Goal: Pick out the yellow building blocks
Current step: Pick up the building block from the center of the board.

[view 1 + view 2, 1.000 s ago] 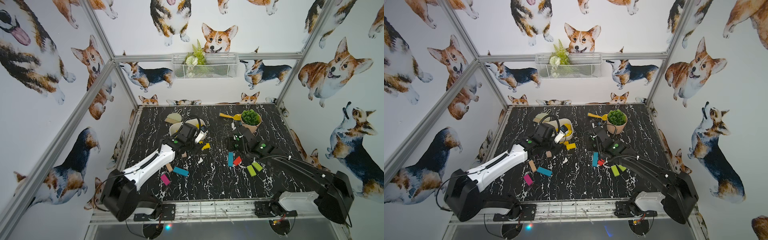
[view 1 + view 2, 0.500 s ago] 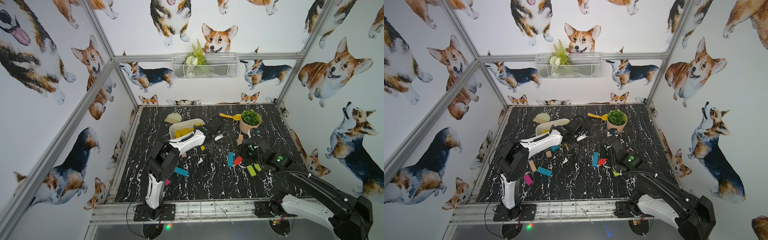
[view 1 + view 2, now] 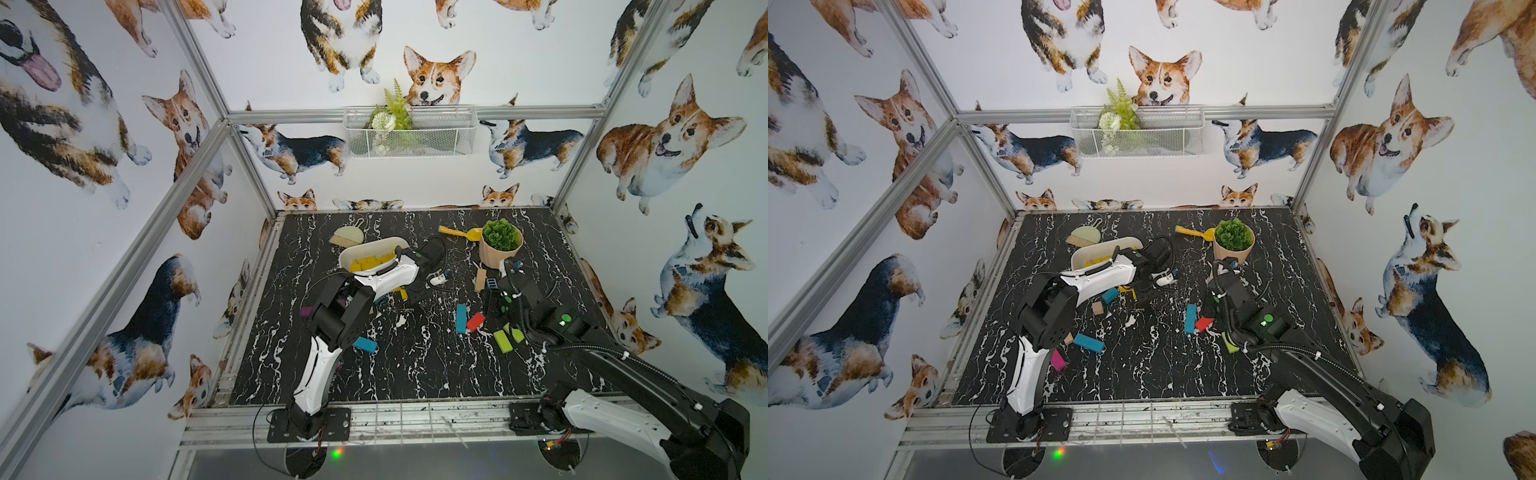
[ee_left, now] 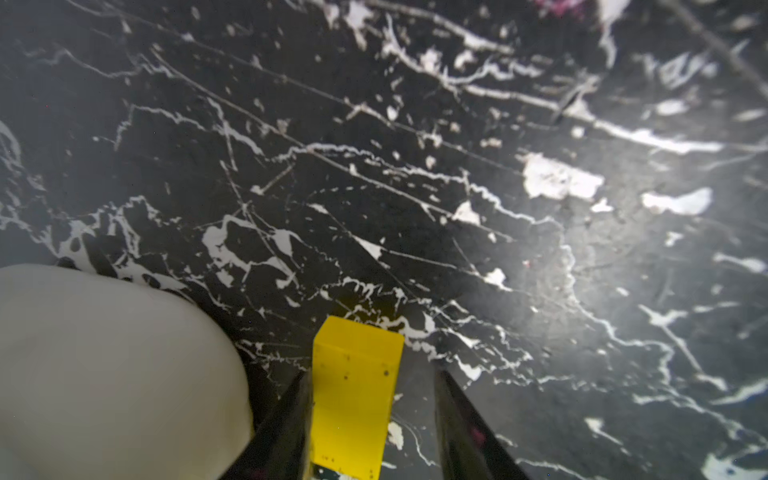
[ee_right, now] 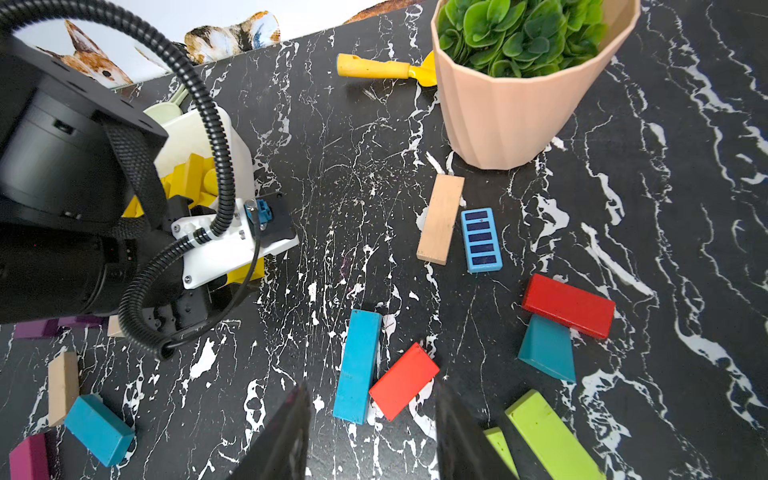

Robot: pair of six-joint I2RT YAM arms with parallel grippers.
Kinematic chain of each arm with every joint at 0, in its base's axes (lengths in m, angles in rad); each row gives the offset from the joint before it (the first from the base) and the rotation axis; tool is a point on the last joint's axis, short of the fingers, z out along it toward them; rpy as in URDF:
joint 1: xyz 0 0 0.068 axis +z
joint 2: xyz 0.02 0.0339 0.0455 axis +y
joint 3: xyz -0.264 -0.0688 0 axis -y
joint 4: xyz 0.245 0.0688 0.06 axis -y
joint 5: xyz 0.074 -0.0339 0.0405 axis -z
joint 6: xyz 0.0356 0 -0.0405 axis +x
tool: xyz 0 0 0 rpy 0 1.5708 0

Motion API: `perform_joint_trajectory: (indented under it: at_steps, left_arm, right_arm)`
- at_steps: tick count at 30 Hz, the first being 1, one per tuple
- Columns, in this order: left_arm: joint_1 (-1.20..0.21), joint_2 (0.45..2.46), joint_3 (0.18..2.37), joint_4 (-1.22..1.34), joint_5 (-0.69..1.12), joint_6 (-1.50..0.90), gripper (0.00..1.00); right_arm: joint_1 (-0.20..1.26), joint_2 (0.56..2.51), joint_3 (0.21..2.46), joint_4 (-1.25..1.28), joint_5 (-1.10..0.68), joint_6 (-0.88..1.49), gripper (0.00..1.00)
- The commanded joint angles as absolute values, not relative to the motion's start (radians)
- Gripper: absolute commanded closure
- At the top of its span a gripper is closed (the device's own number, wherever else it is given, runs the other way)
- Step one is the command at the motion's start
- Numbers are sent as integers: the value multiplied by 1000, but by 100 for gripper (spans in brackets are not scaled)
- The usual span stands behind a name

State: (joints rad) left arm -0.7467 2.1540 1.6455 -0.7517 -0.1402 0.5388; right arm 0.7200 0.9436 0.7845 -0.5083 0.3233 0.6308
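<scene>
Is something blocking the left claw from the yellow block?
No, nothing visible. The yellow block already lies between the left gripper's open jaws, against one finger with a gap to the other. The white tray sits right beside it.

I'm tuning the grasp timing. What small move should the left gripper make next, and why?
Probably close the left gripper on the yellow block. In the left wrist view the block sits between the jaws, against one and with a gap to the other, so it does not look clamped yet. Lifting now would likely leave it behind. The white tray is right beside it for the drop afterwards.
</scene>
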Motion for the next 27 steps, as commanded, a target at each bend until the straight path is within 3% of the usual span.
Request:
perform_joint_trajectory:
  at_steps: [1,8,17,23,27]
  left_arm:
    - [-742,2172,1665,-796,-131,565,50]
    - [-736,2212,1690,-864,-150,589,57]
    - [-739,2170,1654,-845,-109,576,82]
    - [-790,2003,1505,-737,-125,570,100]
    - [-796,1819,1388,-628,-86,462,100]
  right_arm:
    - [721,940,782,-518,340,635,50]
    - [721,939,779,-517,338,637,49]
    - [721,955,778,-515,336,640,48]
    - [721,979,763,-517,326,632,48]
    - [721,1012,758,-500,304,644,48]
